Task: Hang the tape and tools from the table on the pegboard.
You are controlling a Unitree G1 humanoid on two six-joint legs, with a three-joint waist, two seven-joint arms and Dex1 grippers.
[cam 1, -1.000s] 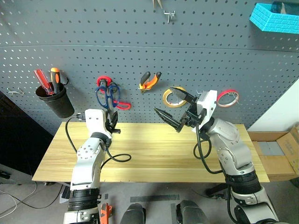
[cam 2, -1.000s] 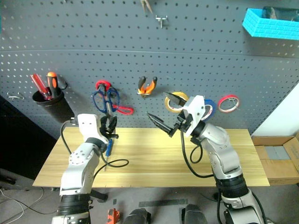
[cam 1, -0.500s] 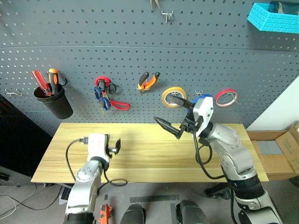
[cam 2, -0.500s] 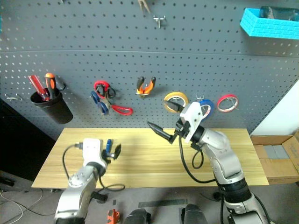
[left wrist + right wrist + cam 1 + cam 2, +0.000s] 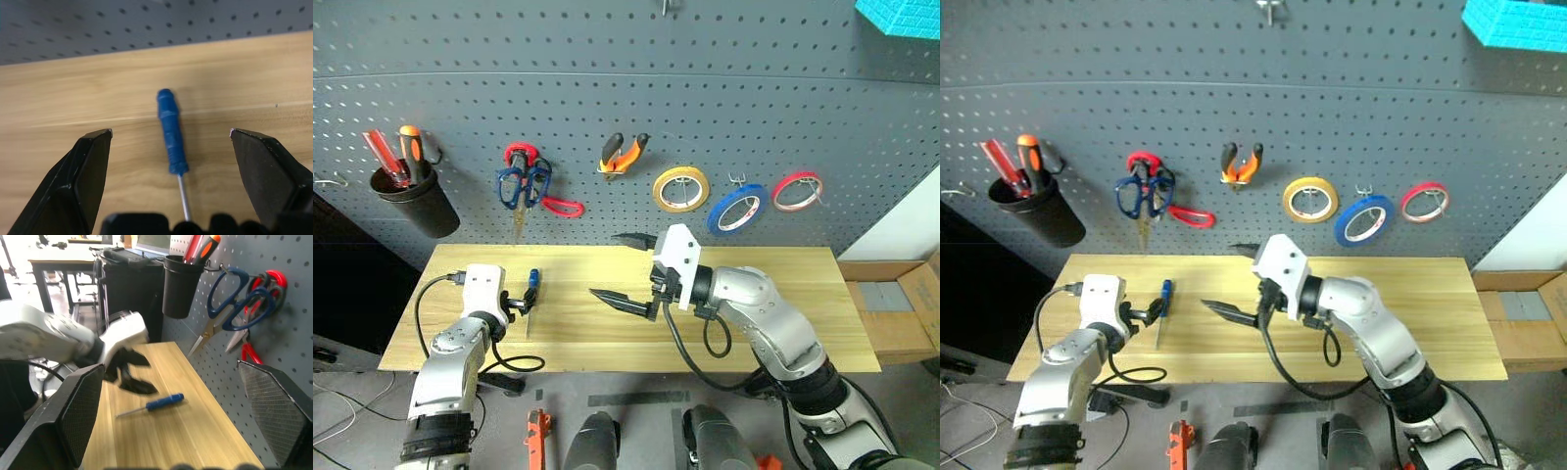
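Since one second ago, both arms have lowered from the pegboard toward the table; the left gripper has gone from part-closed near the hung scissors to wide open, holding nothing, and the right gripper has swung across to the table's middle.

Left gripper: fingers spread on either side of a blue-handled screwdriver lying flat on the wood, not touching it. Right gripper: jaws fully apart, empty, pointing toward the robot's left above the tabletop.

Task items already on the pegboard:
- Tape: blue ring, hanging tilted between the yellow roll and the thin red roll.
- Scissors: dark blue handles, silver blades pointing down, overlapping the red-handled snips; which hook carries each cannot be told.
- Pliers: orange-and-black handles up, jaws down on a hook.

A black cup with screwdrivers hangs at the far left. A turquoise bin is cut off by the upper right corner. In the right wrist view the left gripper appears blurred.
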